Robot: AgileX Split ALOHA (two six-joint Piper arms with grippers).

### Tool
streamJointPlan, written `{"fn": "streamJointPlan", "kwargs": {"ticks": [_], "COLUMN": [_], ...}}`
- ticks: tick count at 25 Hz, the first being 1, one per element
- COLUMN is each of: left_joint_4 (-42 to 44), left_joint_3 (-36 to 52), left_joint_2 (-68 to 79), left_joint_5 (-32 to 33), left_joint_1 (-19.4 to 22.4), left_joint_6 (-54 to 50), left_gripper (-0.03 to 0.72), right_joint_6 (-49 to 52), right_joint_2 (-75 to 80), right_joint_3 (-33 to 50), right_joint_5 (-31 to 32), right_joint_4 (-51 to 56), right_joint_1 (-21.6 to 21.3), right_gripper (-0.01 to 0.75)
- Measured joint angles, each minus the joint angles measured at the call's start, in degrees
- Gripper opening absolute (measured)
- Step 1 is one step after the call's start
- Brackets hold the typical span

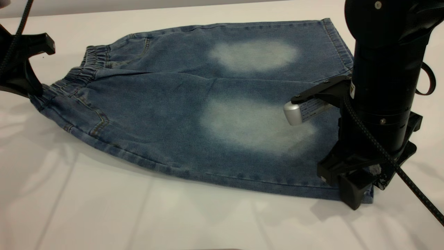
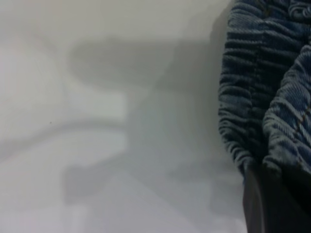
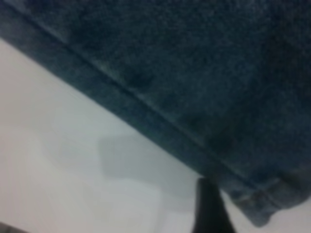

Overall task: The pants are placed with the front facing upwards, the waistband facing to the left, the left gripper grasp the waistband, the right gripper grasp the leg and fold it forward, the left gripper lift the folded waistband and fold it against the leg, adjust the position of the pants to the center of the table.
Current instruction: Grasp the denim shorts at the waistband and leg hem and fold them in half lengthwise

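The blue denim pants (image 1: 194, 114) lie flat on the white table (image 1: 104, 208), each leg showing a whitish faded oval. The ruched waistband (image 1: 86, 66) faces left. My left gripper (image 1: 34, 92) is down at the waistband's near corner. In the left wrist view the puckered waistband (image 2: 252, 97) runs into the dark left gripper (image 2: 272, 204). My right gripper (image 1: 360, 192) stands on the near leg (image 1: 260, 146) at its outer hem corner. The right wrist view shows the right gripper (image 3: 211, 208) at the stitched hem, with the hem corner (image 3: 265, 211) beside it.
A braided black cable (image 1: 409, 177) trails from the right arm toward the front right. Bare tabletop (image 2: 97, 145) extends in front of and left of the pants. The table's far edge (image 1: 138, 10) runs close behind the far leg.
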Motion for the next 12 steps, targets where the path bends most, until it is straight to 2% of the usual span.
{"fn": "streamJointPlan", "kwargs": {"ticks": [3,8,12], "left_joint_4": [0.0,0.0,0.0], "left_joint_3": [0.0,0.0,0.0], "left_joint_2": [0.0,0.0,0.0], "left_joint_5": [0.0,0.0,0.1], "left_joint_1": [0.0,0.0,0.0], "left_joint_6": [0.0,0.0,0.0], "left_gripper": [0.041,0.041,0.041], "right_joint_6": [0.7,2.0,2.4], "right_joint_2": [0.7,2.0,2.3], "right_joint_3": [-0.4,-0.9,-1.3], "right_joint_5": [0.5,1.6,2.1], "right_joint_4": [-0.9,-1.9,-3.3], "right_joint_1": [0.0,0.0,0.0], "right_gripper": [0.307,0.278,0.165]}}
